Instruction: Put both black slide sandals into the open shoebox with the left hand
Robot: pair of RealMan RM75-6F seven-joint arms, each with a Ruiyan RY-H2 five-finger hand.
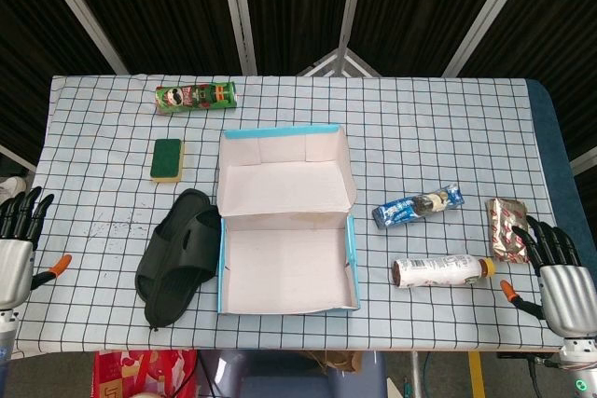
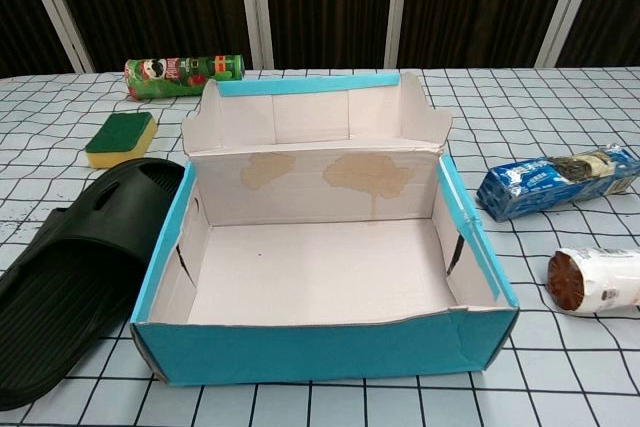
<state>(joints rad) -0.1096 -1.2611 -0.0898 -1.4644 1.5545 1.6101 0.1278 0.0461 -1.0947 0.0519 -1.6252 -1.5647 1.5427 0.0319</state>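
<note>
Currently the sandals (image 1: 179, 256) lie stacked on the bench, touching the left wall of the empty shoebox (image 1: 288, 300). Left hand (image 1: 19, 240) waits left of the shoebox, fingers spread, holding nothing. A good grasp would pinch the upper strap, then lift over the wall.

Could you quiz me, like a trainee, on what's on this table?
1. True or false: the shoebox already holds a sandal.
2. Which lies nearest the sandals: A) sponge B) bottle C) chips can?
3. Fill in: the left hand holds ____.

Key: 1 false, the box is empty. 2 A. 3 nothing; its fingers are spread at the table edge.
</note>
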